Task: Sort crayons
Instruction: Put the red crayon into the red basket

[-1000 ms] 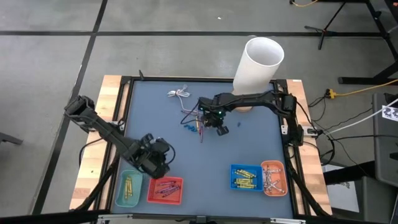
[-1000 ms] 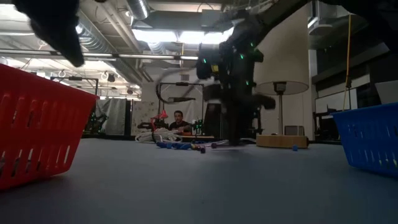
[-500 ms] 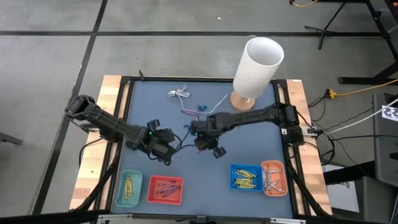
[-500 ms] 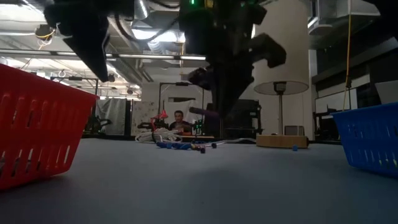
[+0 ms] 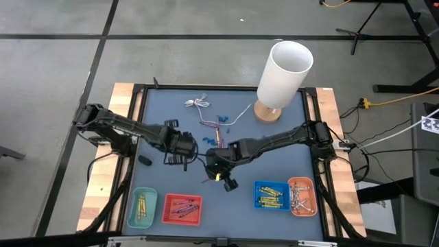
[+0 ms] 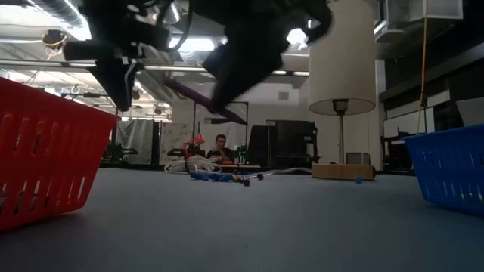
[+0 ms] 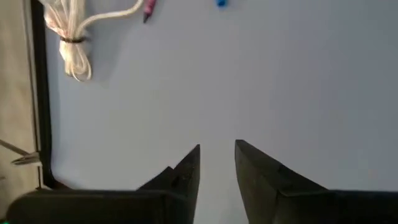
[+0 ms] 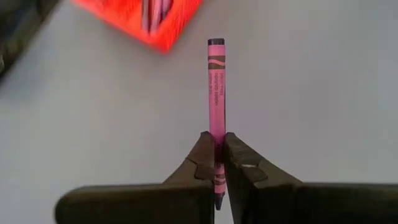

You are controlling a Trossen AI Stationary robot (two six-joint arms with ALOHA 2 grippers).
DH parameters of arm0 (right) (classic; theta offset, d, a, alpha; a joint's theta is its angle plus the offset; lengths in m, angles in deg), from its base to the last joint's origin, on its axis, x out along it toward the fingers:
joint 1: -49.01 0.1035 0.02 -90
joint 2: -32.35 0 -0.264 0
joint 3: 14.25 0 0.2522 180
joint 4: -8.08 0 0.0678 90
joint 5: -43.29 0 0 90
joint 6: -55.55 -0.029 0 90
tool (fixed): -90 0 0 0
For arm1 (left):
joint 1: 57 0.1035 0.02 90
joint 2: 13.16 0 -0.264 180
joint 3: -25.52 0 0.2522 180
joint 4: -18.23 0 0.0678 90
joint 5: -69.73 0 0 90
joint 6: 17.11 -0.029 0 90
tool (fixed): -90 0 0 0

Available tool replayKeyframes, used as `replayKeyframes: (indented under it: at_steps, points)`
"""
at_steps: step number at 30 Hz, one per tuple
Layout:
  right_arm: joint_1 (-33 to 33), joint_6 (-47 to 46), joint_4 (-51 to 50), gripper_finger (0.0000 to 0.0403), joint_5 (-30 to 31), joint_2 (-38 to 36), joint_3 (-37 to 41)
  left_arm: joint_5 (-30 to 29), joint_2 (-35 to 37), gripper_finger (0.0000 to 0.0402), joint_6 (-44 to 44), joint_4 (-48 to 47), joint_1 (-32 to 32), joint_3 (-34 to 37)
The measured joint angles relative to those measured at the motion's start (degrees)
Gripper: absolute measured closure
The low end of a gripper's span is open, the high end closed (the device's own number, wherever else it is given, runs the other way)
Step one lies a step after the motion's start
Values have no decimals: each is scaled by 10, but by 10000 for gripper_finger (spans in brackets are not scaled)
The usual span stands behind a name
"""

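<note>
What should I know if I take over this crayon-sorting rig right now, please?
Right gripper: shut on a purple crayon, carried above the table near the red basket.
Left gripper: fingers apart, holding nothing, over bare table near the middle.
Done: crayons already lie in the teal basket, red basket and blue basket.
Left: drop the purple crayon, probably into the red basket, then clear the loose crayons by the white cable.
</note>
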Motion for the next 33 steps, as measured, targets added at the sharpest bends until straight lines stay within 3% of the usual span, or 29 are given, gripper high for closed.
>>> replayKeyframes:
  at_steps: [7,17,29,33]
  points:
    - [33,-82,128,392,-1,-1,0,25,0,317,-102,25,102,0]
    - [74,-106,306,391,-2,25,-1,168,0,317,-212,184,217,0]
    - [54,-229,433,387,-121,85,-1,182,0,317,-213,235,247,0]
    - [53,-253,452,369,-124,94,-1,182,0,317,-213,240,244,0]
